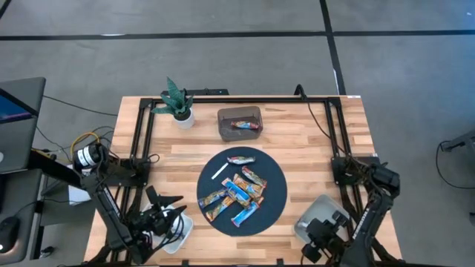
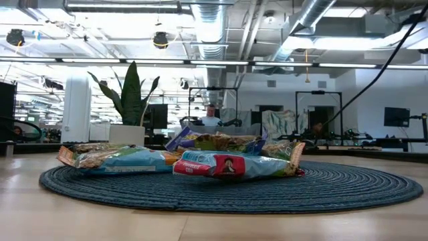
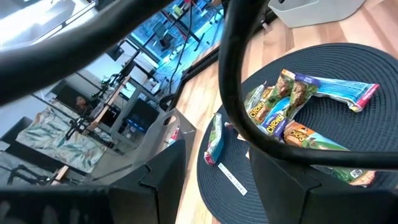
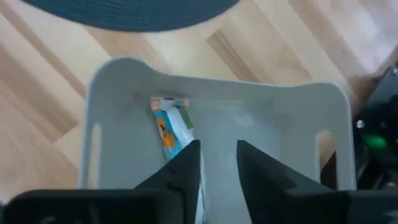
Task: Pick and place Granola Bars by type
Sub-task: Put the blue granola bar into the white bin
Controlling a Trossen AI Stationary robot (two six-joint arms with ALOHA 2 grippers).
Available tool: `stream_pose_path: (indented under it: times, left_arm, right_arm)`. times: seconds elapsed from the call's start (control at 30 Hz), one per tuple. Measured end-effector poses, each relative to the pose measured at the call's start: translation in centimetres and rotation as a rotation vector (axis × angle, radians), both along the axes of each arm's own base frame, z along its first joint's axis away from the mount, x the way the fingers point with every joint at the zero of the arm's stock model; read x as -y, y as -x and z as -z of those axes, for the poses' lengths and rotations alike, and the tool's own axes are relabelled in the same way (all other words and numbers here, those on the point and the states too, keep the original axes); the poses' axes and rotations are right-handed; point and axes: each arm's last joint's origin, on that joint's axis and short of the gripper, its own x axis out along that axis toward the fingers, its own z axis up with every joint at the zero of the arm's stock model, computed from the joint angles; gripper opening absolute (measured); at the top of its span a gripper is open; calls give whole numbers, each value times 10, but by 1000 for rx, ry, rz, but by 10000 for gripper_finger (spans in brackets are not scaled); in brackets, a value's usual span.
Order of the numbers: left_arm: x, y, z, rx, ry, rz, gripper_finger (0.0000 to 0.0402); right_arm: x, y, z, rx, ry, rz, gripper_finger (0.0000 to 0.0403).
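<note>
Looking down in the high view, the Granola Bars lay heaped on a dark round mat at frame centre, one more in a dark bin above it, with the left gripper at lower left over a white bin and the right gripper at lower right over a grey bin. The low view showed bars piled mid-frame on the mat. The left wrist view did not settle that pincer's state; the right wrist view showed fingers spread, nothing between them, beside a blue-orange bar in the grey bin.
</note>
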Motion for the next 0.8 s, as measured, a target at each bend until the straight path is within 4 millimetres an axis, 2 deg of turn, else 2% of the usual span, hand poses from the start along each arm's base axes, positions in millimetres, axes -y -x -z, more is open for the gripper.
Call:
stream_pose_path:
  times: [0.13,0.37,0.6,0.8]
  left_arm:
    - [0,0,1,0,22,-8,173]
    - [-1,-13,9,-156,60,-74,173]
    - [-10,-50,13,-346,83,-118,173]
    - [-16,-90,8,-527,136,46,173]
  right_arm:
    - [5,-9,0,18,44,-72,127]
    - [15,-32,-5,284,273,-288,148]
    - [28,-63,-8,419,426,-373,139]
    - [37,-84,-9,446,509,-416,133]
